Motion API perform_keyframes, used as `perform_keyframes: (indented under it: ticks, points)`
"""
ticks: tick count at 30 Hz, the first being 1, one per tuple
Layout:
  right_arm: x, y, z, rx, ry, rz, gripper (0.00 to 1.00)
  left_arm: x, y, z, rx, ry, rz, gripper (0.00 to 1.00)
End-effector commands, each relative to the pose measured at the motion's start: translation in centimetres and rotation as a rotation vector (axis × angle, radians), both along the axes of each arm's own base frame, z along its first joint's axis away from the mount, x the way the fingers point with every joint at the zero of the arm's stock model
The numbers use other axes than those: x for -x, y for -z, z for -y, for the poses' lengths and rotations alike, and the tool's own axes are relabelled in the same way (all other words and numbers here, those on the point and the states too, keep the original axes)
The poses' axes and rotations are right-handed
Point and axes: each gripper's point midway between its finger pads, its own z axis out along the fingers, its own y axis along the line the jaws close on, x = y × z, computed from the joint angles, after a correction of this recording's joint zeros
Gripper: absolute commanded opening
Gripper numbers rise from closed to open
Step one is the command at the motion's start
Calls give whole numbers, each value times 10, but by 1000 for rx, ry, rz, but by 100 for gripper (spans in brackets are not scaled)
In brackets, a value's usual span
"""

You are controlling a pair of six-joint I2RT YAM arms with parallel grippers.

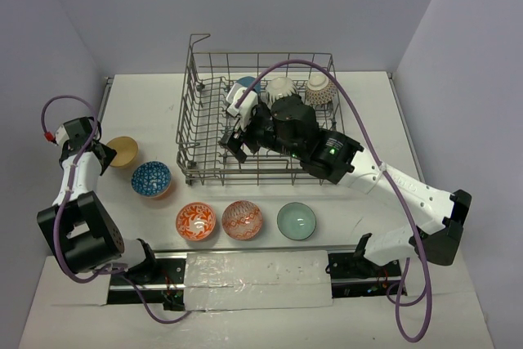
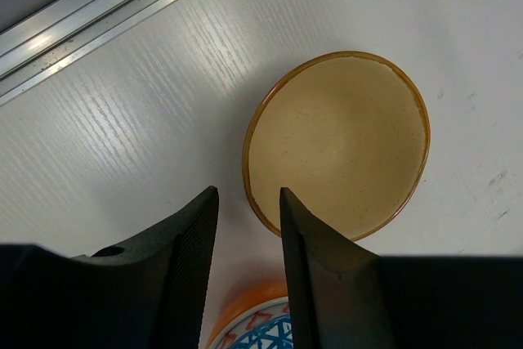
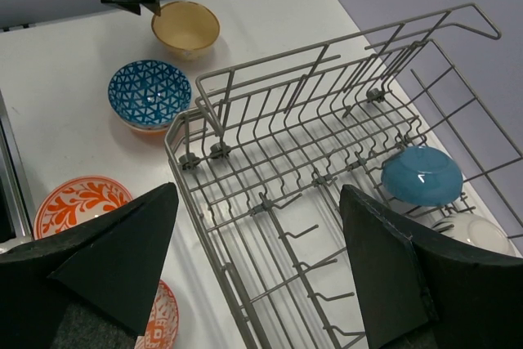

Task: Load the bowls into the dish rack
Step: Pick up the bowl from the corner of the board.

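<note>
One tan bowl [image 2: 337, 140] lies just beyond the left fingers [image 2: 320, 271].

A white table [image 1: 147, 108] with a fine wood grain fills the scene, and plain pale lilac walls [image 1: 327, 6] close it in at 9, 12 and 3 o'clock. A silver metal rail [image 2: 98, 10] runs along the table edge at 9 o'clock. The light is soft and even, with only faint shadows.

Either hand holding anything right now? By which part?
Nothing held: left hand is open beside the tan bowl; right hand is open and empty above the dish rack.
</note>
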Motion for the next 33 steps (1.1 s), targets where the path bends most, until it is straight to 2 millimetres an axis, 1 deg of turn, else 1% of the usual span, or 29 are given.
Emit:
perform_keyframes:
  ticks: [1,9,16,23,33]
  points:
    - [-2,-10,0,-24,0,22,87,-12,-11,-5,-21,14,37,42]
    - [1,-8,-1,-16,-18,22,87,-15,-8,-6,-15,7,44,43]
    - [2,-3,-3,-5,-31,13,87,-17,-12,-7,-19,-9,73,45]
    - [2,-1,-3,2,-33,13,87,-19,-1,-7,1,-8,42,46]
    - [2,-1,-3,9,-34,16,87,-19,10,-6,17,-2,9,48]
